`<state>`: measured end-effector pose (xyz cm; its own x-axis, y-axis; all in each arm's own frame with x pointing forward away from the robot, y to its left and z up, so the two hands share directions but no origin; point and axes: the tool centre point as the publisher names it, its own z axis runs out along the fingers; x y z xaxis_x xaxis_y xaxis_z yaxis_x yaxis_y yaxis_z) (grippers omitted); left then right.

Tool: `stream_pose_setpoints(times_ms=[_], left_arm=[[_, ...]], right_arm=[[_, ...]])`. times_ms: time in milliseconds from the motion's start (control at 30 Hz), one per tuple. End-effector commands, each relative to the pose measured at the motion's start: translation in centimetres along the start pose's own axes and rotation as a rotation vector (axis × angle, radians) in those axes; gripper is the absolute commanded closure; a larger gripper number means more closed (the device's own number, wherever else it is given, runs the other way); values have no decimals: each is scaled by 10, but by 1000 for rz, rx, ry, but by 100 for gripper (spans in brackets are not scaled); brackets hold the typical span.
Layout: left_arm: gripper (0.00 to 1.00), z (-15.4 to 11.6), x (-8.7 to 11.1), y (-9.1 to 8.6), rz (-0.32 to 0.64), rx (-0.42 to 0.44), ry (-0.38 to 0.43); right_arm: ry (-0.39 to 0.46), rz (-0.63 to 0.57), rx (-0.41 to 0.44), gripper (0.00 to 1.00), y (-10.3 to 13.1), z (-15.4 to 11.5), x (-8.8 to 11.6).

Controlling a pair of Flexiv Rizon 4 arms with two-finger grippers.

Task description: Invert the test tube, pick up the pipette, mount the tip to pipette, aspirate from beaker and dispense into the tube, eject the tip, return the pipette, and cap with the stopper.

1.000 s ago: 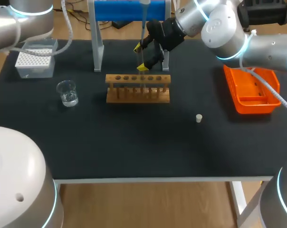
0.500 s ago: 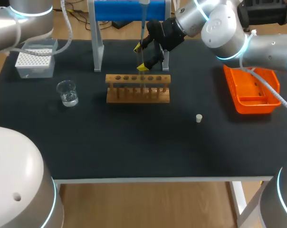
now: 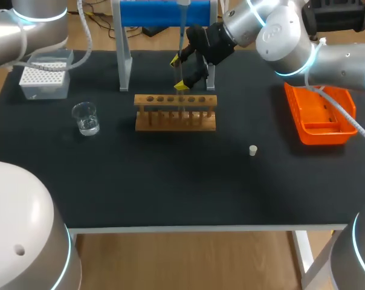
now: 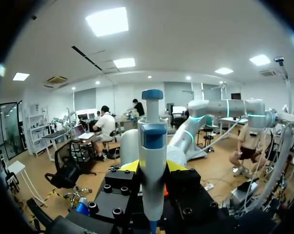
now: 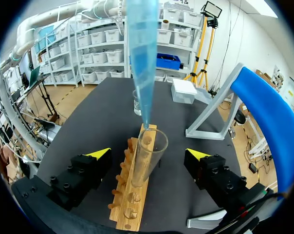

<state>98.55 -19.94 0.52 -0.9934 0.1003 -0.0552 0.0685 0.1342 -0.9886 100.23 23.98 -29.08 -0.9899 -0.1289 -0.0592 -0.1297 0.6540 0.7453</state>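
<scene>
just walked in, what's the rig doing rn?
The left tool grips the pipette and holds it above the wooden rack. Its blue tip points down at the mouth of the test tube standing in the rack. The right tool is open on either side of that tube, not touching it. The beaker and stopper sit apart on the table; the tube is uncapped.

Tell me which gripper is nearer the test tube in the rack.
Right. The right gripper, jaws open, flanks the test tube; the left gripper holds the pipette's body, up above it.
</scene>
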Motion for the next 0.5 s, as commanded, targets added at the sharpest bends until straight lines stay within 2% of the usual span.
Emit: stream_pose_setpoints(times_ms=[33, 500], left_arm=[[100, -1, 0, -1, -1, -3, 1], [100, -7, 2, 2, -48, 23, -45]], right_arm=[[3, 1, 4, 0, 0, -2, 0], [3, 1, 4, 0, 0, -2, 0]])
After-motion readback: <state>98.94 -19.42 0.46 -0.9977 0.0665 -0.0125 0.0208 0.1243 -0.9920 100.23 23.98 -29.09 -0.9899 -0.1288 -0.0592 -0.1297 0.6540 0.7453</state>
